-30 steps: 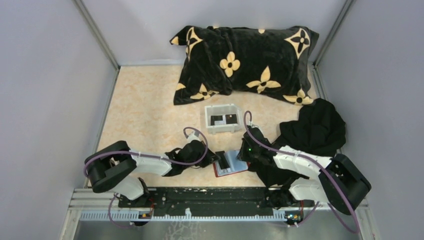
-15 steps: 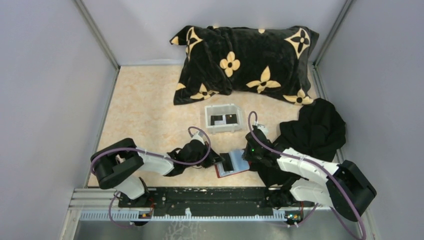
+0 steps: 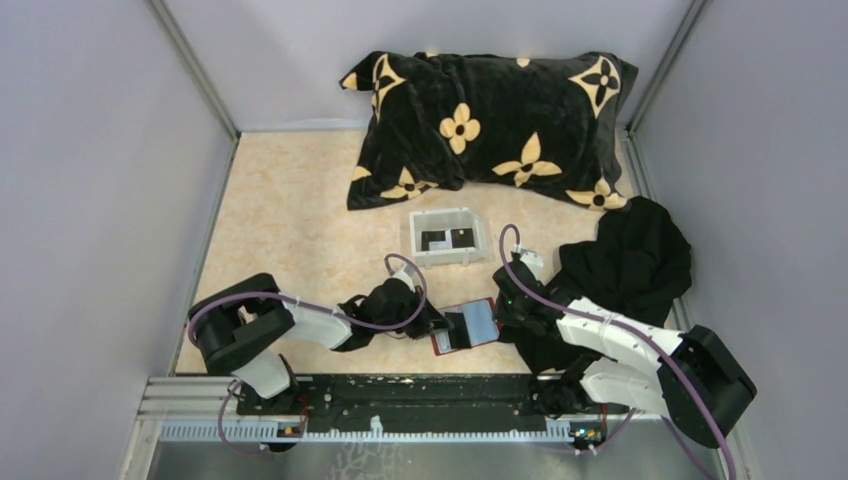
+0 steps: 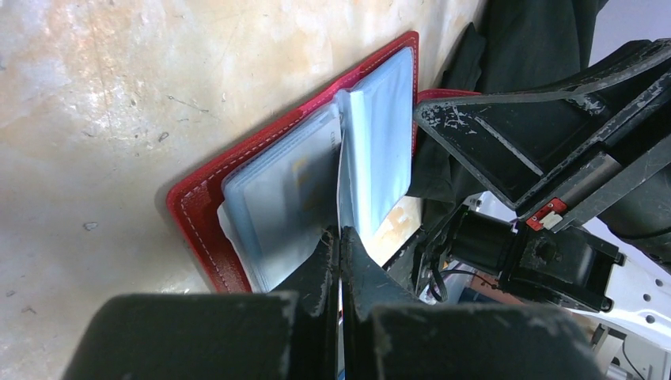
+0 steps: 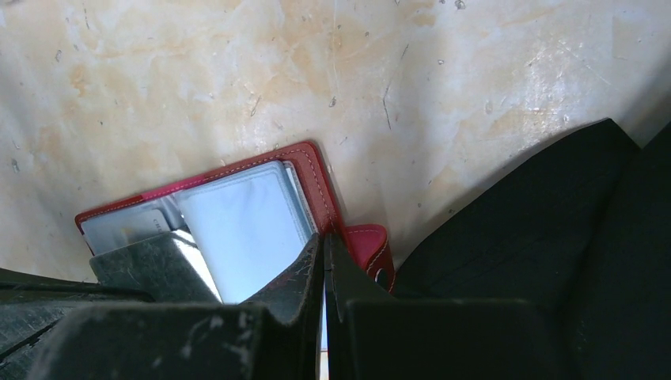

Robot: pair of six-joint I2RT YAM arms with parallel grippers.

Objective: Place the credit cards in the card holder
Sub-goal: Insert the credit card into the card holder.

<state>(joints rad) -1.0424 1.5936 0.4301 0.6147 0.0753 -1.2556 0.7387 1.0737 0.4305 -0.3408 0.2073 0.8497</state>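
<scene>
**Left arm** [image 3: 310, 325]: base at the near left edge. The forearm lies low over the tabletop [image 3: 290, 230] and reaches right toward the centre, with the wrist turned so the fingers [image 4: 316, 269] point at the case.
- Fingers pressed together, clamped on the edge of one clear pocket leaf, which stands up from the stack.

**Card holder** [image 3: 470, 324]: lies open on the tabletop near the front edge, inner side up, between the two sets of fingers.
- In the top view the long axis runs left to right, with the right end tilted slightly away from the bases.
- The red cover shows around the greyish pockets.
- A pale card sits inside a left-hand pocket.

**Credit cards** [image 3: 447, 239]: the dark ones lie flat in the white tray [image 3: 445, 257], beyond the case and well apart from it.

**Right arm** [image 3: 610, 335]: base at the near right. The forearm angles left over the black cloth [image 3: 635, 255], with the wrist pitched down.
- Fingers [image 5: 305, 273] closed against each other, tips at the holder's right edge beside its red tab.
- Cannot tell whether a leaf is caught between them.

**Pillow** [image 3: 490, 120]: black with yellow flowers, at the far side.
</scene>
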